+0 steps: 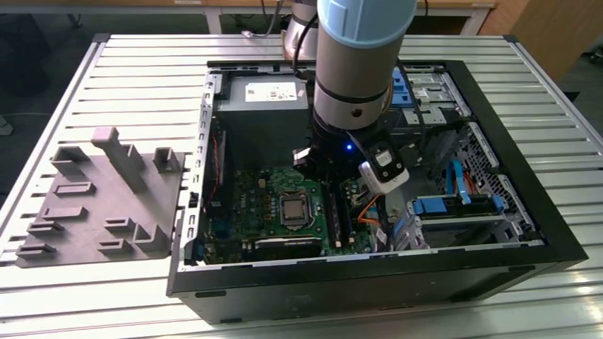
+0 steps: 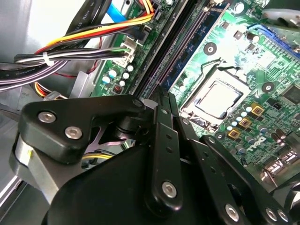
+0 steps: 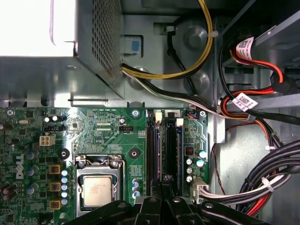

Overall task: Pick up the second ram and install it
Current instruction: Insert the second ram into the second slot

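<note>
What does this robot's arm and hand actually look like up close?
The arm is a thick grey-silver tube with a pale blue cap at a joint, then a black wrist section with a small blue light. A white-and-black camera is strapped beside it. The hand is matte black metal: flat bar links joined by silver screws and pivots.

The exterior view looks down from above and in front at the open computer case (image 1: 377,275) on the slatted surface (image 1: 123,63). Both wrist views sit close over the motherboard (image 3: 112,136), sharing its processor socket (image 2: 220,99) and, apparently, the memory slots (image 3: 161,154).
</note>
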Controlling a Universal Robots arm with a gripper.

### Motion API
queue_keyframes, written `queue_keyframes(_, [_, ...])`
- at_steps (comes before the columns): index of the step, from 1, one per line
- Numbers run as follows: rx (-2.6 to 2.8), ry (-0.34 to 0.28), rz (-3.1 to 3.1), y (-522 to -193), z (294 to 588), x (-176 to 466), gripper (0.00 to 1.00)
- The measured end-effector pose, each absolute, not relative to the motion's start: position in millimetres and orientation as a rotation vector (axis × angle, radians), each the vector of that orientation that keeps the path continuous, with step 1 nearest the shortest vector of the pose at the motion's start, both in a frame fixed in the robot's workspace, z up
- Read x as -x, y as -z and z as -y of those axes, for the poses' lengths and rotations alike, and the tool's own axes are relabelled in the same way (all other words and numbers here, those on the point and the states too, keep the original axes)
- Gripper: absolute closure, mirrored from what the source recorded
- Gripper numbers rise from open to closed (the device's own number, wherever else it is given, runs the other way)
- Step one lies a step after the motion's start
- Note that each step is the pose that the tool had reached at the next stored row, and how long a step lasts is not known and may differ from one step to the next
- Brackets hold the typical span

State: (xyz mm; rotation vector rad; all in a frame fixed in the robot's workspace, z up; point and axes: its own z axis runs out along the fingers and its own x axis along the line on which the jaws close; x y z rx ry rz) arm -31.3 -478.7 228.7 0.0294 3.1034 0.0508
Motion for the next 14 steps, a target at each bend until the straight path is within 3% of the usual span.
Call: queue_keyframes(14, [-0.029, -0.059, -3.102, -226.7, 476.6, 32.1, 0.88])
